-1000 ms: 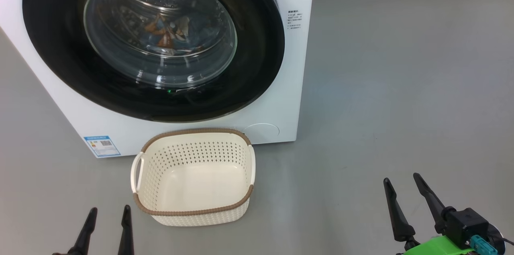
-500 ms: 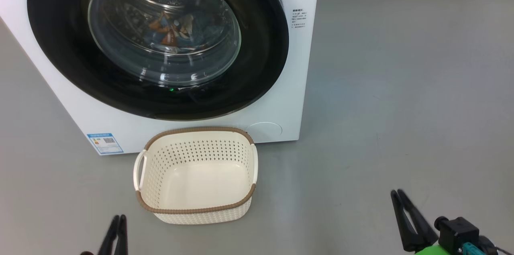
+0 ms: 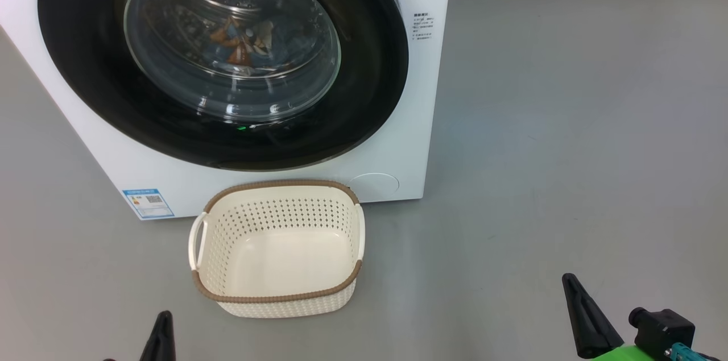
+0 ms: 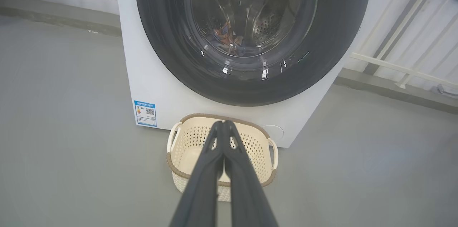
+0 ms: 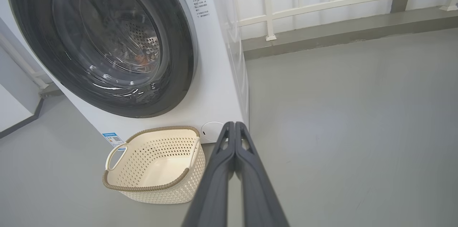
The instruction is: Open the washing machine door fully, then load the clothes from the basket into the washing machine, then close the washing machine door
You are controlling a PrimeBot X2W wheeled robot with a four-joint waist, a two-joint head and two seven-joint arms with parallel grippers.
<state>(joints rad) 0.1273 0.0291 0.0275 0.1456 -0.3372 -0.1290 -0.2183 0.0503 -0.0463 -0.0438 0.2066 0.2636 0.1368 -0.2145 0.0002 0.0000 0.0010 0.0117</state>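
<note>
The washing machine [image 3: 424,122] stands on the grey floor [image 3: 540,150] with its door [image 3: 79,65] shut flat against the front. Through the glass, the clothes [image 3: 242,45] lie in the drum, a small heap of orange and blue. The basket [image 3: 273,297] sits on the floor just in front of the machine, below the door, its bare cream bottom showing. A blue label [image 3: 148,203] is on the machine's front, to the basket's left. The left gripper [image 4: 223,124] is clenched, fingers pressed together with nothing between them, pointing toward the basket from a little way back. The right gripper [image 5: 234,124] is likewise clenched on nothing, over the floor to the right of the basket. A white railing [image 5: 322,3] runs behind the machine.
</note>
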